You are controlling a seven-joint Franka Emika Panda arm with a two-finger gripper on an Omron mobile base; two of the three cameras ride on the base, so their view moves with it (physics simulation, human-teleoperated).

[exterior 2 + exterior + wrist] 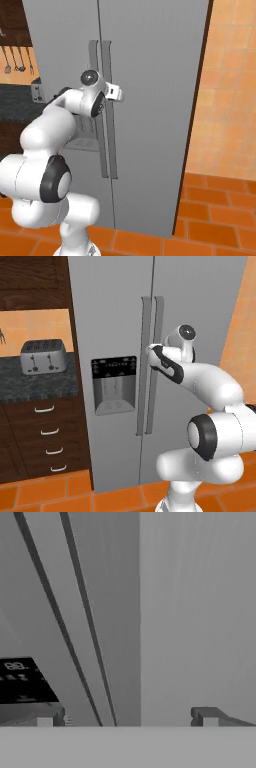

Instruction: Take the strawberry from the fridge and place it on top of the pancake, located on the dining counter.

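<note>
Fridge (200, 301) doors shut at centre frame, the gripper (116, 92) at the twin handles (151, 366), jaws spread, pinching nothing. Opening comes first: the next move likely calls for closing on one handle and pulling.

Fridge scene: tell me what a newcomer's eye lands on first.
The tall grey fridge fills the middle, both doors shut, with a black dispenser panel on its left door. The white arm reaches its open claw to the long vertical handles at the door seam. A silver toaster sits on the dark worktop to the left.
</note>
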